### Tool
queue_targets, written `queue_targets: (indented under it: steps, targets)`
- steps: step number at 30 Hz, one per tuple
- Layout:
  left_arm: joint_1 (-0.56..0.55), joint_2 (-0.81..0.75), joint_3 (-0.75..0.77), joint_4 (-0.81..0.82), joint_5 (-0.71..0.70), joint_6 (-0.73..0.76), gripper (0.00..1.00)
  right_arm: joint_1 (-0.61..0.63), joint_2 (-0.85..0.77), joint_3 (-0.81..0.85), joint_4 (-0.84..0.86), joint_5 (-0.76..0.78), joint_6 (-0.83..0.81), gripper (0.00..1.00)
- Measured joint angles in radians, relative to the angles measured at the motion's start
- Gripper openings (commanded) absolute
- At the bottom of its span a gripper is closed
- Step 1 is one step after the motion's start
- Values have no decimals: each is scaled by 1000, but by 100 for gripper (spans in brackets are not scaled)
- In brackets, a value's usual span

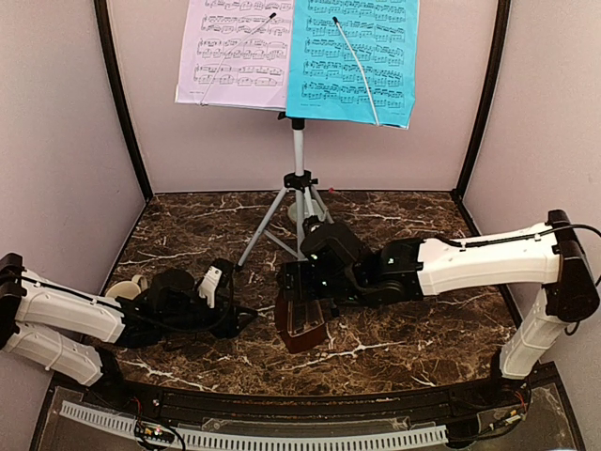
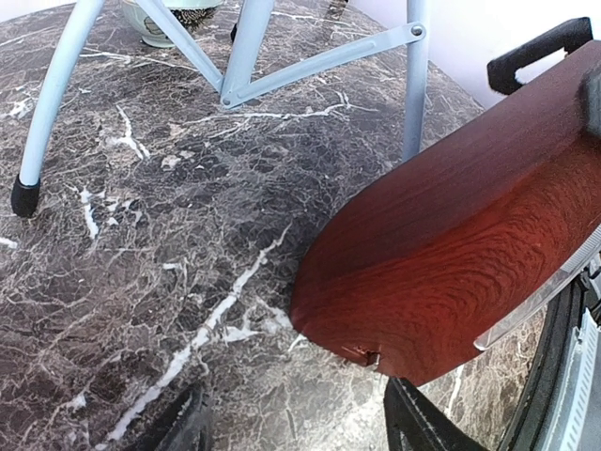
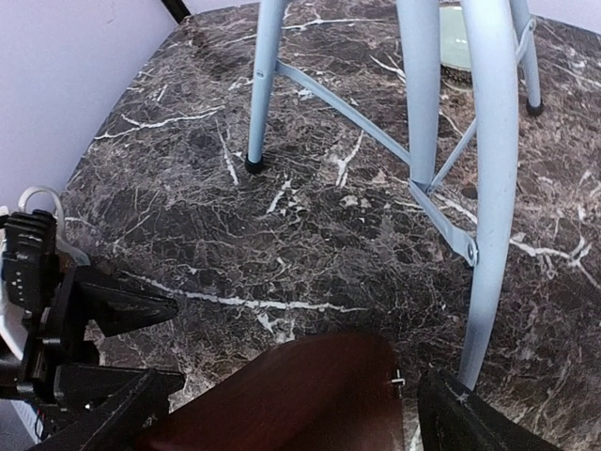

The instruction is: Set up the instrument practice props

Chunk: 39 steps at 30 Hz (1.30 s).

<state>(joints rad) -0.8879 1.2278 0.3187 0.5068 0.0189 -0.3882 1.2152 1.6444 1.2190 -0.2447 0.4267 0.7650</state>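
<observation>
The silver music stand (image 1: 298, 155) stands at the back, a lilac sheet (image 1: 235, 52) and a bright-blue sheet (image 1: 355, 58) on its tray. The dark-brown metronome (image 1: 300, 324) lies tilted in front of the tripod legs (image 3: 268, 85). My right gripper (image 1: 305, 293) reaches over it from the right. In the right wrist view its jaws straddle the metronome (image 3: 310, 399), open, a small gap beside the right fingertip (image 3: 470, 423). My left gripper (image 2: 296, 427) is open and empty a little above the marble, just left of the metronome (image 2: 460, 244).
A pale-green bowl (image 1: 299, 211) sits behind the tripod, also seen as the bowl (image 2: 169, 19) past the legs. A cream mug (image 1: 127, 287) stands by the left arm. Black corner posts and pale walls enclose the dark marble table (image 1: 413, 334).
</observation>
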Motion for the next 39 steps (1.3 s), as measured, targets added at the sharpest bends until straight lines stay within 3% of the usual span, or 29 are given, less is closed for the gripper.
queue_targets:
  steps: [6,11,21,30,39]
  targets:
    - [0,-14,-11,1,5,23,62,15,37,6,-8,23,24,81]
    - [0,-17,-29,2,25,45,60,16,59,27,-13,24,23,60]
    - [0,-2,-34,24,101,126,56,20,72,55,-33,60,-23,33]
    - [0,8,-34,22,183,190,49,-8,34,-21,71,11,-45,16]
    - [-10,135,14,24,233,183,41,-51,-23,-121,181,-42,-21,4]
